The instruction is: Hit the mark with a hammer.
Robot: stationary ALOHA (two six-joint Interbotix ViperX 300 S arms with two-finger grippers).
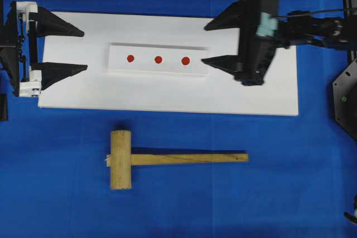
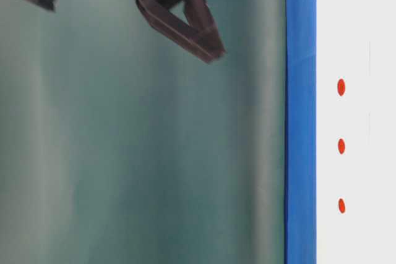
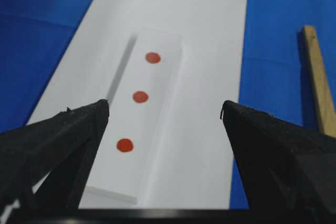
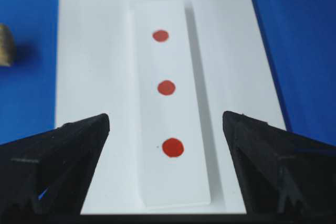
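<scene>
- The surface (image 1: 56,193) was covered with a blue cloth, and a flat white board (image 1: 167,96) lay across its upper half in the overhead view.
- A white block (image 1: 157,59) rested on the board, bearing a row of three red dots.
- In the table-level view a plain grey-green backdrop (image 2: 136,153) filled the room behind the blue edge.
- The mark (image 1: 130,58), the smallest dot, sat at the 9 o'clock end of the row; the middle dot (image 1: 158,59) and the largest dot (image 1: 186,60) followed towards 3 o'clock.
- The left tool (image 1: 82,49) hung at the board's 9 o'clock end with its fingers spread wide and nothing between them; the mark lay at about 3 o'clock from it, near but apart.
- The right tool (image 1: 207,43) was over the block's 3 o'clock end, fingers likewise wide apart and bare, with the largest dot nearest it and the mark at the far end.
- The hammer (image 1: 167,159) lay on the cloth at 6 o'clock from the block, head towards 9 o'clock, handle pointing to 3 o'clock, well apart from both tools.
</scene>
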